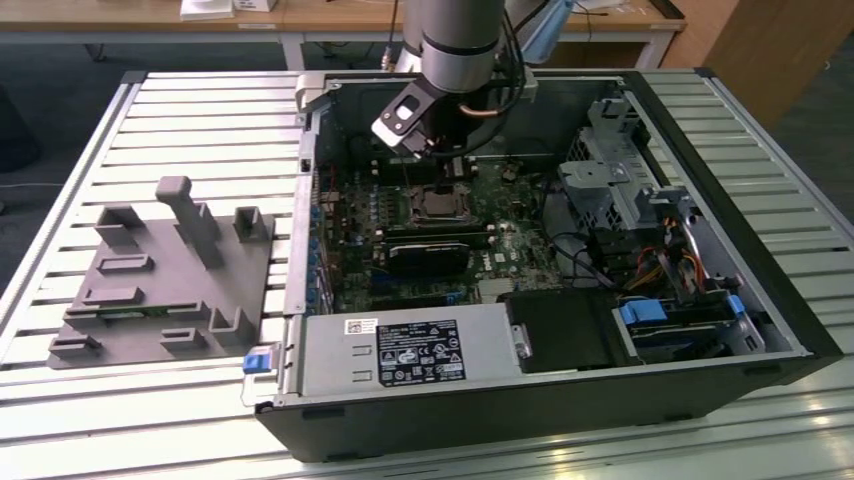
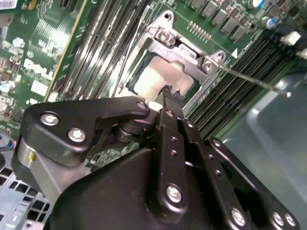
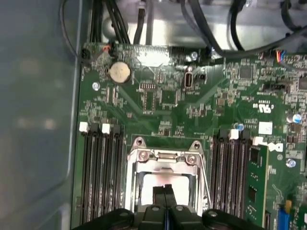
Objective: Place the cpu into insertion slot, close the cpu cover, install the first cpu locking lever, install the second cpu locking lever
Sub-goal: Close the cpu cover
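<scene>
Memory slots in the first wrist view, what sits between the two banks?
The insertion slot, with the cpu in it and the gripper over the cpu, as the first wrist view shows.

Pale cpu (image 3: 146,184) lies framed by the silvery cpu cover (image 3: 165,157).

Memory slots (image 3: 100,177) hem the cpu cover (image 3: 163,158) on 2 sides.

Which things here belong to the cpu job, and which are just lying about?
Job: gripper, cpu, cpu cover, locking lever.
Lying about: grey fixture block, coin battery, memory slots, power supply.
</scene>
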### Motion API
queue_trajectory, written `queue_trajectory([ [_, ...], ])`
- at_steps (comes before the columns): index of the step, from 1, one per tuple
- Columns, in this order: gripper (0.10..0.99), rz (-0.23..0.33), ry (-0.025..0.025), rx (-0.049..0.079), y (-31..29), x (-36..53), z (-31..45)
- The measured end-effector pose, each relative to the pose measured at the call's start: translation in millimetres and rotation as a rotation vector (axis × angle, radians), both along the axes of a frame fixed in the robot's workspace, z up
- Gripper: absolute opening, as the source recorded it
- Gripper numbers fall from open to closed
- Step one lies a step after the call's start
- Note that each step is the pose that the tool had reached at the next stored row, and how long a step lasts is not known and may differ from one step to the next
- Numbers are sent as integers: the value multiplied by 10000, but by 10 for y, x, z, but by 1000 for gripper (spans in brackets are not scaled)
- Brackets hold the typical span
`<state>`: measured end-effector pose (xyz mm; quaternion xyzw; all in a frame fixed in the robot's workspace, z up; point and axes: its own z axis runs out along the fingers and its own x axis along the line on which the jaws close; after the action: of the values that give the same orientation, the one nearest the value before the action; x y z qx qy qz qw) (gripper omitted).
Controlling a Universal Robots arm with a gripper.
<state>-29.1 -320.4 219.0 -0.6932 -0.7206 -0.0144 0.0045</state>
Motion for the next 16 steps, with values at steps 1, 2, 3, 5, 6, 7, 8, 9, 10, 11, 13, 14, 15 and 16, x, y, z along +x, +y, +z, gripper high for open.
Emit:
queue_trajectory([
  [1, 114, 0, 3, -2, 0, -8, -13],
  [2, 114, 1, 5, -1, 0, -19, -22],
  [3, 114, 0, 6, -1, 0, -37, -29],
  [5, 114, 1, 6, -2, 0, -82, -36],
  [6, 114, 1, 5, -1, 0, -101, -41],
  [7, 114, 0, 6, -1, 0, -119, -47],
  [8, 114, 0, 6, -1, 0, -139, -53],
  [9, 114, 0, 5, 0, 0, -157, -61],
  [10, 114, 0, 5, 0, 0, -171, -70],
  [11, 114, 0, 5, 0, 0, -183, -81],
  [13, 114, 1, 6, -1, 0, -203, -102],
  [14, 114, 1, 6, -1, 0, -215, -112],
  [15, 114, 0, 5, -1, 0, -225, -122],
  [16, 114, 0, 6, -1, 0, -234, -133],
])
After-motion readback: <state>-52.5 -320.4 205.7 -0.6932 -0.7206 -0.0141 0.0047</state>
